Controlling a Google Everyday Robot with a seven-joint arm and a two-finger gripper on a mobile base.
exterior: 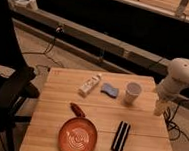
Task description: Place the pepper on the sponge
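Wooden table point(52, 111) fills the one camera view, and the gripper point(160, 107) hangs at its right-hand edge, pointing down from the white arm point(180, 78). Whether the gripper is spread or closed I cannot tell, but the pepper is plainly not in it. Nearest the gripper stands a white cup point(132, 92). Just past the cup lies the sponge point(109, 90), flat on the wood with nothing on top of it. Past that again is a white bottle point(89, 84) lying on its side. The pepper point(76, 109) rests on the table well away from the gripper, farther off than the sponge and more toward the camera. It sits just beside the upper rim of the orange plate point(78, 136), and I cannot tell whether the two touch. A black ridged block point(120, 137) lies between the gripper and the plate, nearer the camera. Pepper and sponge are apart, so the placing is not achieved as things lie. I judge the step in hand to be reaching for the pepper. That move calls for carrying the gripper across the table, clear of the cup and the block, and closing across the pepper's narrow body without catching the plate rim. The glossy skin may slip, and the sponge's spot between bottle and cup looks tight.
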